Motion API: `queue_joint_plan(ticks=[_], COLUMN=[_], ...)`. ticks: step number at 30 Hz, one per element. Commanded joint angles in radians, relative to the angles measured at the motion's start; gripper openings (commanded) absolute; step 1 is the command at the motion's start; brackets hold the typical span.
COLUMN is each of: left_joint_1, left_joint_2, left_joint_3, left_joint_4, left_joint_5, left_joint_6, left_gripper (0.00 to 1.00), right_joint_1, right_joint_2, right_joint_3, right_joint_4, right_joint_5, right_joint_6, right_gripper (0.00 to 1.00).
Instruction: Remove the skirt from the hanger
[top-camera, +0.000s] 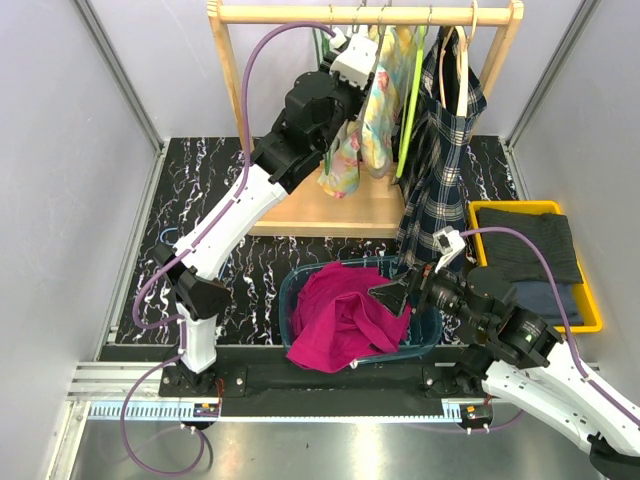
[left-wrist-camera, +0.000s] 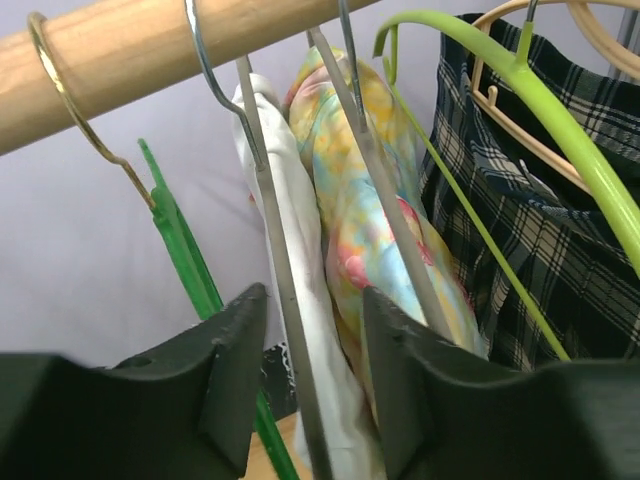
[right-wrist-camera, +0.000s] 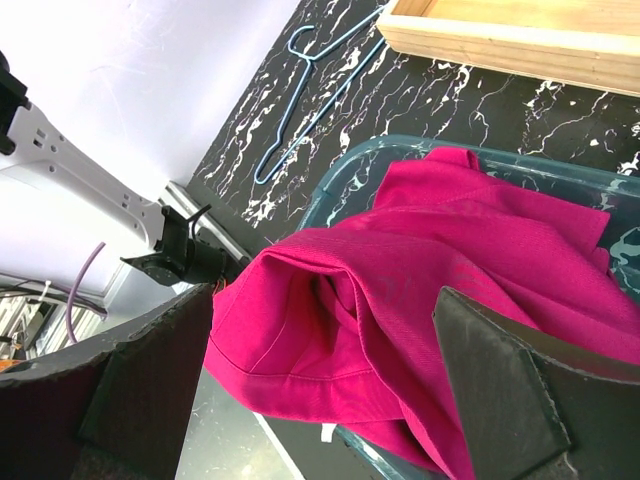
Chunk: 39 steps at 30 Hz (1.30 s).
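Floral skirt (left-wrist-camera: 365, 215) between parted left jaws; right jaws wide above pink garment (right-wrist-camera: 430, 270).

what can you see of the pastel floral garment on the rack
The pastel floral garment is thin-looking fabric in yellow, pink, green and blue, a white layer beside it. It hangs in bunched vertical folds from a wire hanger on the wooden rail, left of the plaid garment. The left gripper has open jaws straddling one hanger wire.
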Motion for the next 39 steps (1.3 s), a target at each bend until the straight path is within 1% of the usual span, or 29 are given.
queue_joint_plan(ticks=[1,3,4,9,18,21,25,26,29,33,35,36,38,39], left_joint_1=[0.007,0.008,0.008,0.01,0.015,0.016,0.021,0.021,0.021,0.021,0.021,0.021,0.021,0.021], left_joint_2=[-0.046,-0.048,-0.049,-0.049,-0.034,-0.015,0.006,-0.001,-0.052,-0.124,-0.165,-0.219,-0.3,-0.328], left_joint_3=[0.02,0.023,0.023,0.032,0.084,0.133,0.234,0.231,0.179,0.13,0.054,-0.017,-0.087,-0.15], left_joint_4=[0.007,0.006,0.006,0.004,0.012,0.038,0.082,0.113,0.16,0.118,0.102,0.102,0.093,0.087], left_joint_5=[-0.017,-0.02,-0.02,-0.017,-0.008,-0.006,-0.003,-0.002,0.004,-0.005,-0.011,-0.019,-0.026,-0.029], left_joint_6=[0.0,0.003,0.005,0.008,0.022,0.04,0.069,0.074,0.079,0.056,0.033,0.019,0.008,0.001], left_gripper=[0.28,0.21,0.15,0.0,0.0,0.0,0.0,0.0,0.0,0.0,0.0,0.0,0.0,0.0], right_joint_1=[0.001,0.001,0.001,0.0,0.0,0.0,0.001,0.001,0.001,0.001,0.0,0.001,0.0,0.0], right_joint_2=[-0.01,-0.014,-0.018,-0.024,-0.024,-0.024,-0.024,-0.022,-0.024,-0.019,-0.021,-0.019,-0.021,-0.018], right_joint_3=[-0.001,-0.001,-0.002,-0.002,-0.015,-0.022,-0.027,-0.027,-0.03,-0.018,-0.012,-0.004,0.002,0.008], right_joint_4=[0.009,0.009,0.008,0.0,0.005,0.011,0.014,0.015,0.015,0.015,0.014,0.014,0.012,0.008], right_joint_5=[0.04,0.043,0.044,0.052,0.046,0.044,0.038,0.038,0.038,0.037,0.038,0.041,0.041,0.041], right_joint_6=[0.006,0.006,0.006,0.007,0.017,0.02,0.023,0.024,0.024,0.018,0.014,0.011,0.004,0.003], right_gripper=[1.0,1.0,1.0,1.0,1.0,1.0,1.0,1.0,1.0,1.0,1.0,1.0,1.0,1.0])
